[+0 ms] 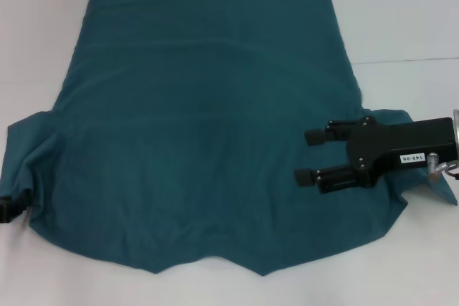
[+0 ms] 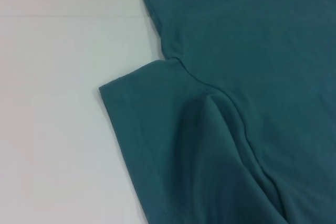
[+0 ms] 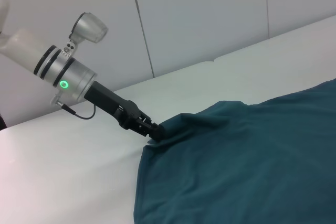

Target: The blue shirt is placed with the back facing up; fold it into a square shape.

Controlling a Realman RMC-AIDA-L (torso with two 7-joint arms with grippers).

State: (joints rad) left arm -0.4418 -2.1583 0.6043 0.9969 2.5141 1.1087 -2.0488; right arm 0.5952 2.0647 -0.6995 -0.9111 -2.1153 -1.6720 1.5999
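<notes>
The left tool (image 3: 156,134) seemingly pinched the sleeve edge of the plain teal-blue soft-fabric T-shirt (image 1: 208,134), spread across the white tabletop (image 1: 401,19). The right tool (image 1: 310,155) hovered over its opposite side, fingers spread apart, holding nothing.

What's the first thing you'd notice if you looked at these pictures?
The big blue shirt spread flat across the white table catches the eye first. Next is the black right gripper, open, over the shirt's right side near the sleeve. At the shirt's far left edge, the left gripper is pinching the other sleeve, bunching the cloth a little.
</notes>
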